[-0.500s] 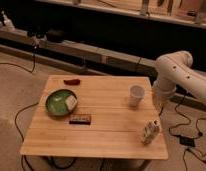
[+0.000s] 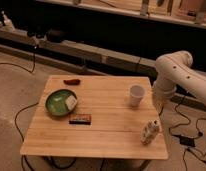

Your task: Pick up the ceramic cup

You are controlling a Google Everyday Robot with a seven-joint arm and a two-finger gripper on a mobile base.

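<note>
The ceramic cup (image 2: 136,95) is plain white and stands upright on the right side of the wooden table (image 2: 106,137), near its right edge. My white arm (image 2: 173,72) bends in from the right, and its lower link hangs just beyond the table's right edge, close to the cup. My gripper shows in the camera view. Nothing touches the cup.
A green plate (image 2: 58,104) with a pale item on it sits at the table's left. A dark flat bar (image 2: 80,119) lies in front of it, and a small reddish-brown object (image 2: 72,81) lies behind it. A small whitish patterned carton (image 2: 150,132) stands at the front right. Cables run across the floor.
</note>
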